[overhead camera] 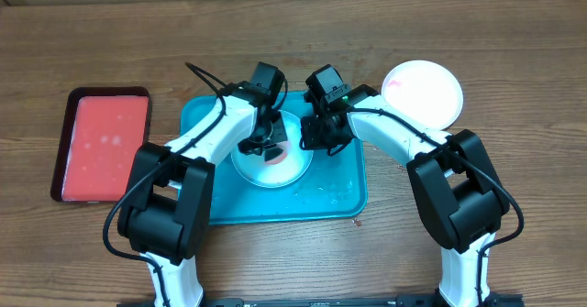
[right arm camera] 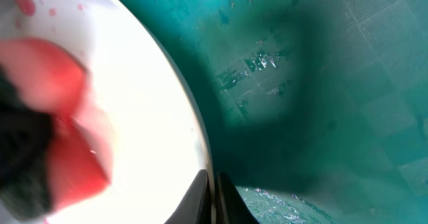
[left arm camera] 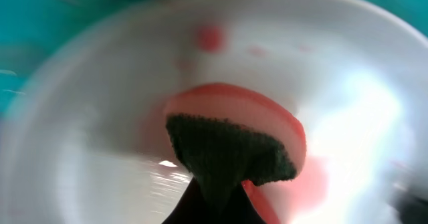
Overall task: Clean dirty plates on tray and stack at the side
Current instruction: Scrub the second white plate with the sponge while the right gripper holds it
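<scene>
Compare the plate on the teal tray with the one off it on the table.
The tray plate sits on the teal tray; the table plate lies on the table beside it. The left gripper presses a sponge onto the tray plate and the right gripper pinches its rim; the table plate is untouched. The tray plate shows red smears, the table plate a faint pink trace. Both are round and pale.
</scene>
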Motion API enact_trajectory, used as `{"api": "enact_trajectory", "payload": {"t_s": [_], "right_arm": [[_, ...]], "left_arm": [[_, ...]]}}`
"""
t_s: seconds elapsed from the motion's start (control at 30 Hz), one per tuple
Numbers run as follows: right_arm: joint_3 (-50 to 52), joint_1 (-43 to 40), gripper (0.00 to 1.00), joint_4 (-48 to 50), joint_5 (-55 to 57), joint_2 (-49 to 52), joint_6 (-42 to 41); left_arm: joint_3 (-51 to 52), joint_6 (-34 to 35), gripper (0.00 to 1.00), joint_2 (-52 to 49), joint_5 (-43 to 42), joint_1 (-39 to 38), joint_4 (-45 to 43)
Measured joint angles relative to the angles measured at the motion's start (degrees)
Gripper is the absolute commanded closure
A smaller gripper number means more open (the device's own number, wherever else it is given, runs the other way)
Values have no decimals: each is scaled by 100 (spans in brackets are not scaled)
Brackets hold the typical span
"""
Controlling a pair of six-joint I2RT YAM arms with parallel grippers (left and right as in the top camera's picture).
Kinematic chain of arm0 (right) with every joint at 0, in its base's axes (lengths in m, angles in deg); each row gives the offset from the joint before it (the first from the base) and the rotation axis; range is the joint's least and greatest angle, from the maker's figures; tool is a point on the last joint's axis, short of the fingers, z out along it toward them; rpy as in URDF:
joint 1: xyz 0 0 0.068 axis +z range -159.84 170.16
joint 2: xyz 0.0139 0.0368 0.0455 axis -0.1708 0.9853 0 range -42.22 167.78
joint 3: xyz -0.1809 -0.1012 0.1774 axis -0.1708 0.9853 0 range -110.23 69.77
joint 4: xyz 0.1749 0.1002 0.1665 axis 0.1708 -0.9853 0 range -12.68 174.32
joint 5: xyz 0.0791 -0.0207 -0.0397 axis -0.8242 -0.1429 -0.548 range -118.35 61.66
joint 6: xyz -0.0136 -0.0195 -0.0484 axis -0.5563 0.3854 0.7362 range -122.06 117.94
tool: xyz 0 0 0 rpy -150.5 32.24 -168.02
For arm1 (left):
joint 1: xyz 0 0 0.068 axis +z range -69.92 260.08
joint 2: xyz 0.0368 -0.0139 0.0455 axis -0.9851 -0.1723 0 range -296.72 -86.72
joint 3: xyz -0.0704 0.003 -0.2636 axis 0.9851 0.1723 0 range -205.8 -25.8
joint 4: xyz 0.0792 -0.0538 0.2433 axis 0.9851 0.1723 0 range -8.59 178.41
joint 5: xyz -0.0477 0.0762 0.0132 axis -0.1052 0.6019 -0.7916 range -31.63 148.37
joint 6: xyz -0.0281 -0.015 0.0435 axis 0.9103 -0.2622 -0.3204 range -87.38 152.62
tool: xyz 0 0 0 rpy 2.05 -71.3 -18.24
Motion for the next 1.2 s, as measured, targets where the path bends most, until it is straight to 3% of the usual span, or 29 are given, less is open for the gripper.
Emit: {"api": "enact_trajectory", "payload": {"t_s": [0.3, 0.57, 0.87, 1.2], "right_arm": [[0, 0, 96, -81, -33, 0, -2], [-2, 0, 96, -92, -28, 0, -22], [-2, 0, 96, -105, -31, 0, 31], [-2, 0, 96, -105, -39, 0, 44]], "left_arm": [[4, -256, 96, 7, 590, 354, -133], [9, -229, 96, 7, -544, 238, -721], [7, -289, 96, 7, -870, -470, 254], [0, -299, 96, 11, 42, -136, 1064]]}}
